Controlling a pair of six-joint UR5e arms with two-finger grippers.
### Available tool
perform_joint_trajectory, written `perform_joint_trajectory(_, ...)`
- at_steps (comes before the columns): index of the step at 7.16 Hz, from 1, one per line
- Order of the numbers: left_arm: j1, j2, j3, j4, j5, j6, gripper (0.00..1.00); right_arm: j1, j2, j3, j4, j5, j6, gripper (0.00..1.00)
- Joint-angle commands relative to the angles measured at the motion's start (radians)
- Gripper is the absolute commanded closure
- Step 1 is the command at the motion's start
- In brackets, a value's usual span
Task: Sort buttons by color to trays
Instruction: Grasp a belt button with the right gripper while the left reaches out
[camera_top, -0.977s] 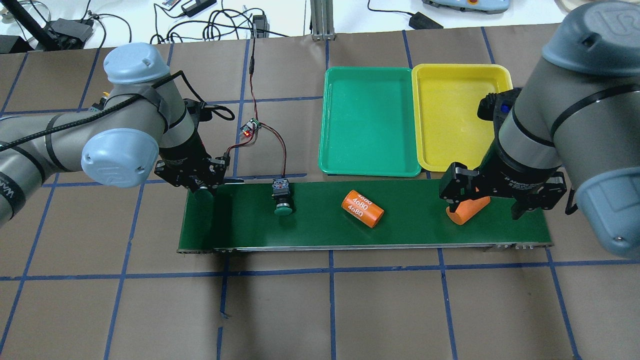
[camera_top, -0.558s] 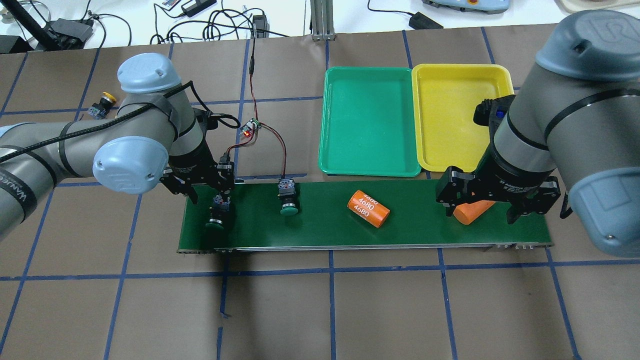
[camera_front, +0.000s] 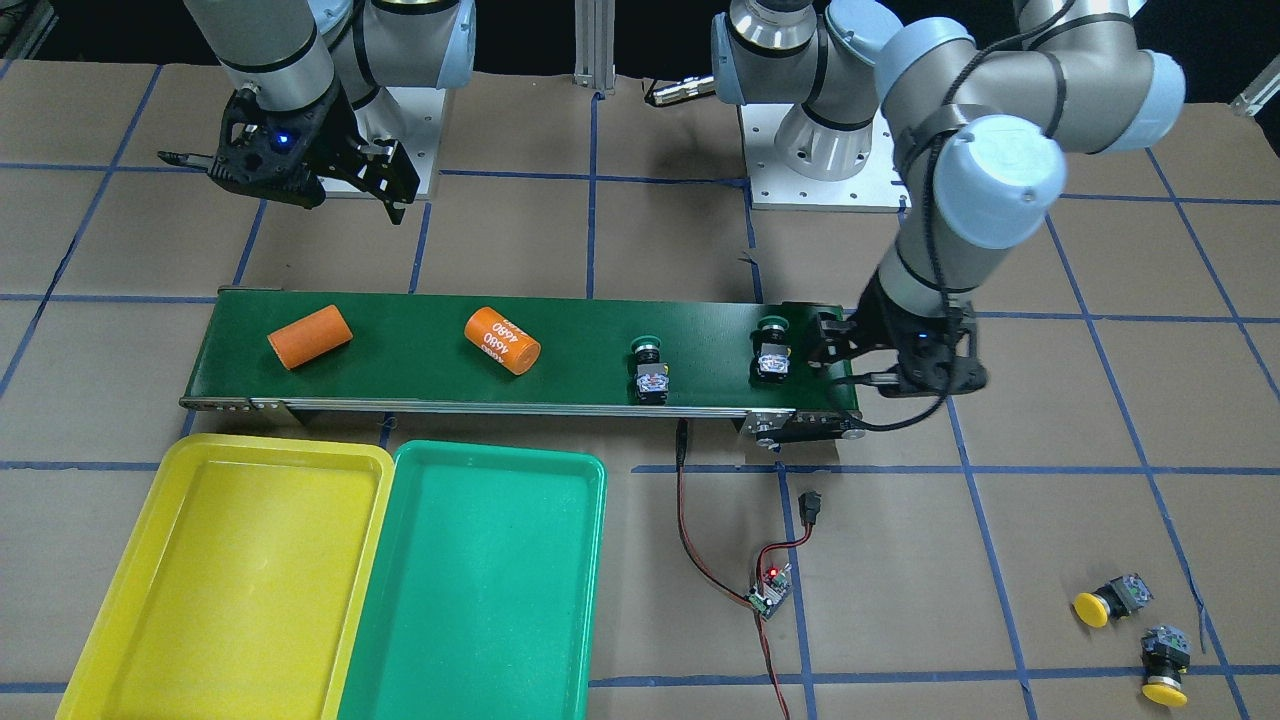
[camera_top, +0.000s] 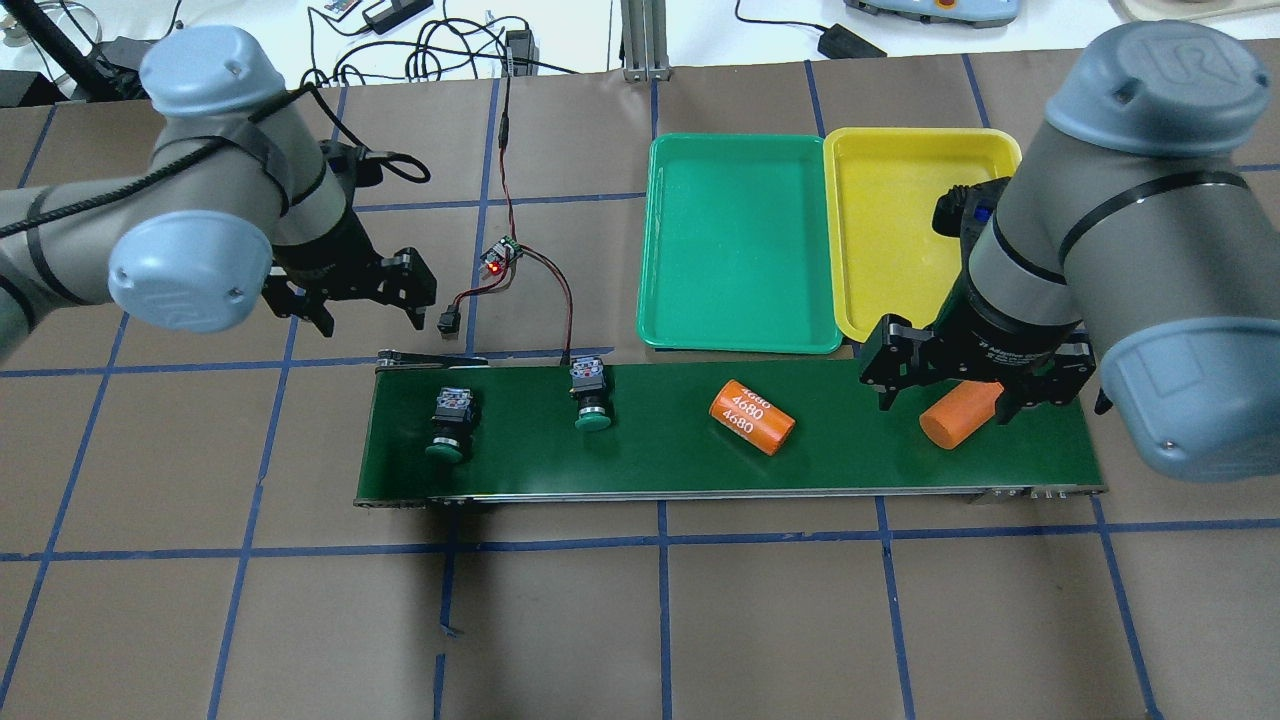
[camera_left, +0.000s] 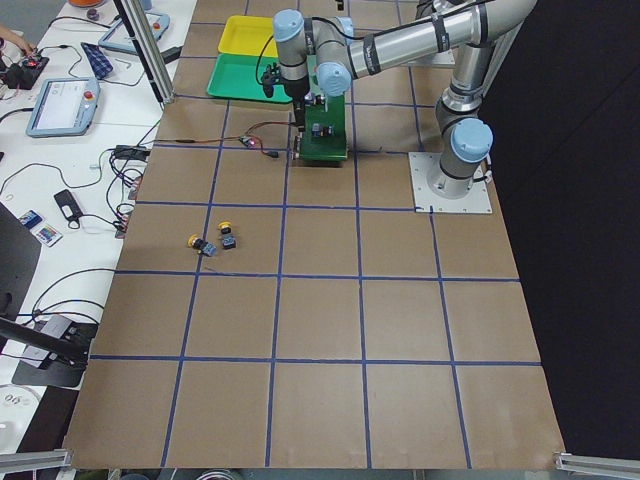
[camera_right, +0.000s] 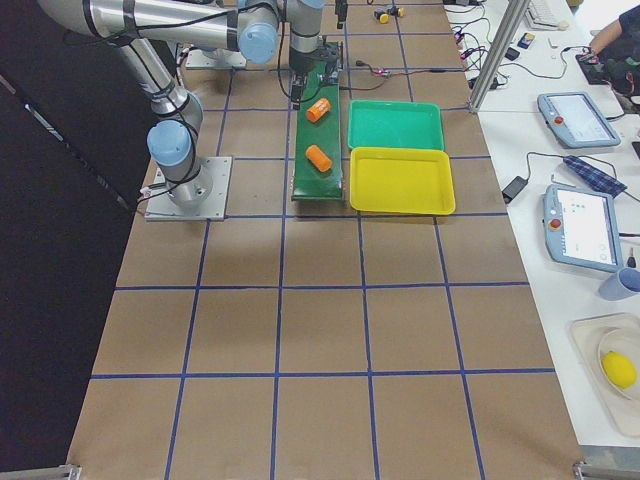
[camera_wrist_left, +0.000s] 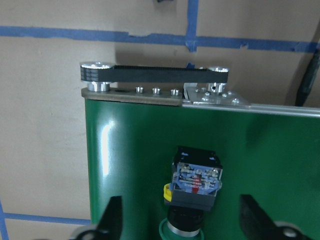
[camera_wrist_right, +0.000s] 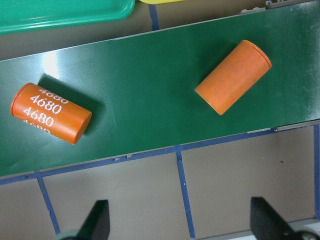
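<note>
The left gripper (camera_top: 372, 324) hovers over the brown paper-covered bench (camera_top: 640, 620), just off the far corner of the long dark green conveyor belt (camera_top: 660, 465). Its fingers are spread wide with nothing between them.

The nearer green-capped push-button switch (camera_top: 448, 422), black-and-grey in the body, lies on the belt's left end, toward the robot from those fingers. In the left wrist view it shows between the two finger tips. Its long axis runs across the belt, cap toward the robot-side edge, so the fingers' opening line crosses the body squarely. A short move toward the robot and down looks enough to straddle it.

The second green-capped button (camera_top: 590, 397) lies the same way further along, short of the orange cylinder printed 4680 (camera_top: 752, 417). The left arm is clearly nearer to both.

The right gripper (camera_wrist_right: 181, 225), fingers also spread and empty, hangs near the plain orange cylinder (camera_top: 960, 415) at the belt's other end.

The teal-green plastic tray (camera_top: 740, 240) and the bright yellow plastic tray (camera_top: 890, 230) sit side by side beyond the belt, neither holding a button. Two yellow-capped buttons (camera_front: 1110, 600) rest on the bench well apart from the belt, on the left arm's side.

The belt is smooth and glossy, so a nudged button may slide. Red wires (camera_top: 565, 290) and a small circuit board (camera_top: 497, 258) lie near the left fingers.
</note>
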Motion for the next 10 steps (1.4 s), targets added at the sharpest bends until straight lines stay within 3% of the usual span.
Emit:
perform_joint_trajectory(1,0.191,-0.140,0.204,-0.008,-0.004,0.247,0.00,0.007,0.037,-0.004,-0.058,0.002,0.000,0.00)
perform_joint_trajectory(3,0.317,-0.321,0.324,0.018,-0.010,0.401,0.00,0.065,0.085,-0.006,-0.190,0.005,0.000,0.00)
perform_joint_trajectory(6,0.343,-0.564,0.586,0.018,-0.033,0.365,0.00,0.185,0.171,-0.010,-0.289,0.003,0.089,0.00)
perform_joint_trajectory(9,0.348,-0.667,0.627,0.090,-0.052,0.278,0.00,0.294,0.301,-0.013,-0.555,0.034,0.092,0.00)
perform_joint_trajectory(10,0.348,-0.672,0.625,0.091,-0.047,0.279,0.00,0.324,0.324,-0.013,-0.586,0.032,0.101,0.00)
